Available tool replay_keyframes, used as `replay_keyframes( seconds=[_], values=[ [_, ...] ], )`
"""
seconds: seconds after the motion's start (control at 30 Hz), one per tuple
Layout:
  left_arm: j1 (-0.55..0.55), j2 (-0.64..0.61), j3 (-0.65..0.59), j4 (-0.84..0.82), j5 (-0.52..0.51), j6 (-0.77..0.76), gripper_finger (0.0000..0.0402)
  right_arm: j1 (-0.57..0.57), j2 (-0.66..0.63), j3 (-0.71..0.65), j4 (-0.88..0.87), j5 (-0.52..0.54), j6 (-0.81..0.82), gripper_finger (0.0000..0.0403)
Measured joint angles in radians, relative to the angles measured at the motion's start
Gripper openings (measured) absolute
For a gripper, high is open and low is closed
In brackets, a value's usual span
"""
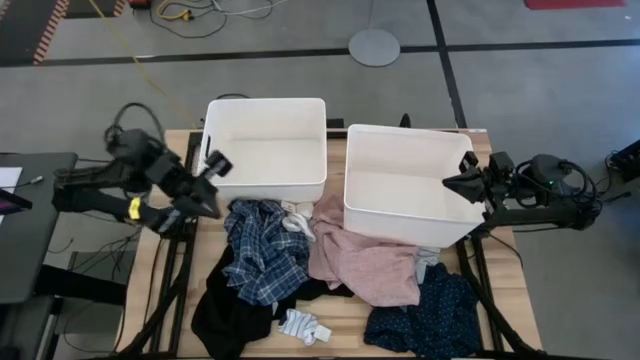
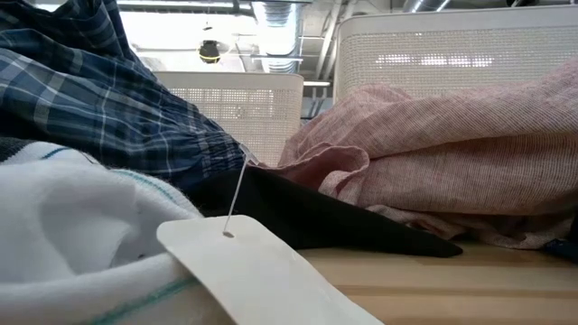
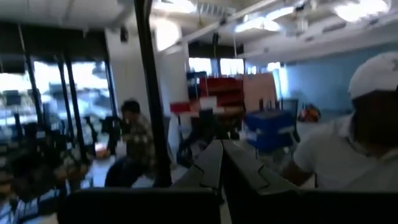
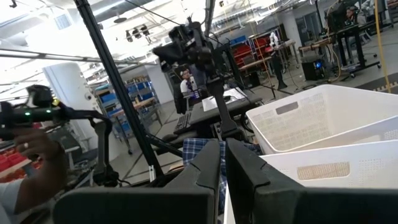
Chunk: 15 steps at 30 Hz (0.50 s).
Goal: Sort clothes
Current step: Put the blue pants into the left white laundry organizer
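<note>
The clothes lie in a heap on the near half of the table: a blue-white plaid shirt (image 1: 262, 248), a black top (image 1: 222, 308), a pink top (image 1: 368, 262), a navy dotted piece (image 1: 430, 318) and white-grey socks (image 1: 304, 326). In the low view the plaid shirt (image 2: 108, 99), pink top (image 2: 452, 144), black top (image 2: 316, 217) and a white sock (image 2: 63, 226) show close up. My left gripper (image 1: 216, 166) is shut and empty by the left bin's left wall. My right gripper (image 1: 458, 184) is slightly open and empty at the right bin's right wall.
Two white plastic bins stand at the table's far side, the left bin (image 1: 266, 120) and the right bin (image 1: 372, 150), both without clothes in them. A white paper tag (image 2: 244, 271) on a string lies before the low camera. People show in the room beyond the table.
</note>
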Motion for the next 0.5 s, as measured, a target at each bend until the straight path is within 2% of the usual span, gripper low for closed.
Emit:
replay_keyframes(
  seconds=[0.17, 0.23, 0.3, 0.47, 0.5],
  values=[
    [-0.089, 0.129, 0.147, -0.165, -0.004, 0.09, 0.0006, 0.0, 0.0, 0.0, 0.0, 0.0, 0.0, 0.0045],
    [-0.146, 0.169, 0.192, -0.246, -0.042, 0.121, 0.0008, 0.0, 0.0, 0.0, 0.0, 0.0, 0.0, 0.0045],
    [-0.208, 0.207, 0.234, -0.358, -0.155, 0.168, 0.0013, 0.0, 0.0, 0.0, 0.0, 0.0, 0.0, 0.0045],
    [-0.349, 0.271, 0.311, -0.634, -0.595, 0.265, 0.0054, 0.0, 0.0, 0.0, 0.0, 0.0, 0.0, 0.0045],
    [-0.37, 0.279, 0.321, -0.675, -0.655, 0.27, 0.0067, 0.0, 0.0, 0.0, 0.0, 0.0, 0.0, 0.0045]
  ],
)
